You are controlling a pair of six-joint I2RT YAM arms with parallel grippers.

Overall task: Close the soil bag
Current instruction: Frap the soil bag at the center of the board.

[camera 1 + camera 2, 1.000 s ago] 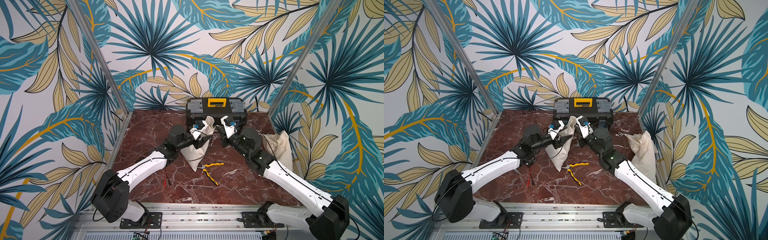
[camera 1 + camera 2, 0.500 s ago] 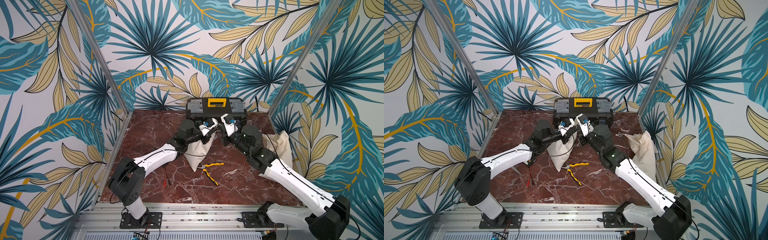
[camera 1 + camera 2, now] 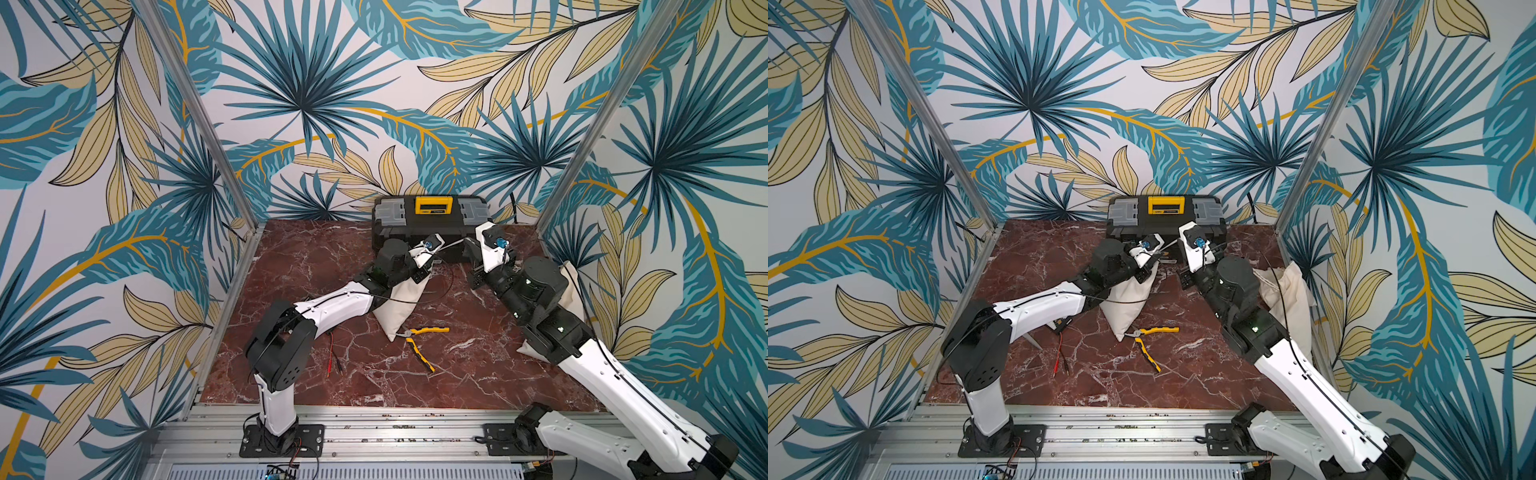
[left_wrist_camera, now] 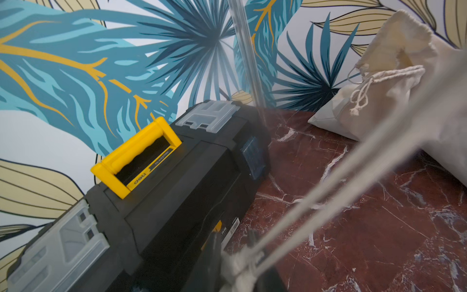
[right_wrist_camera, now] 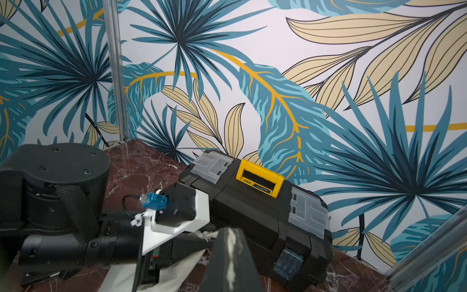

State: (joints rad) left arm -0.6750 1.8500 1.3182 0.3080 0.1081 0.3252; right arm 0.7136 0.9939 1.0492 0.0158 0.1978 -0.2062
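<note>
Toolbox (image 3: pixel 430 216) at rear; soil bag (image 3: pixel 399 307) just before it; pliers (image 3: pixel 419 336) before bag; 2nd bag (image 3: pixel 1289 291) far R.

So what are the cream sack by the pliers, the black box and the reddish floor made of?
Cream drawstring sack by the yellow-handled pliers: probably woven cotton, matte, creased.
Black toolbox with yellow handle: moulded plastic, faint sheen, translucent lid flaps.
Reddish white-veined surface: looks like polished marble, possibly a print.

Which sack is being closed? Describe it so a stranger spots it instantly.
Find the black, yellow-handled toolbox at the back wall. Just in front lies a cream cloth sack, under the left arm, yellow pliers at its near corner. The other cream sack sits by the side wall.
</note>
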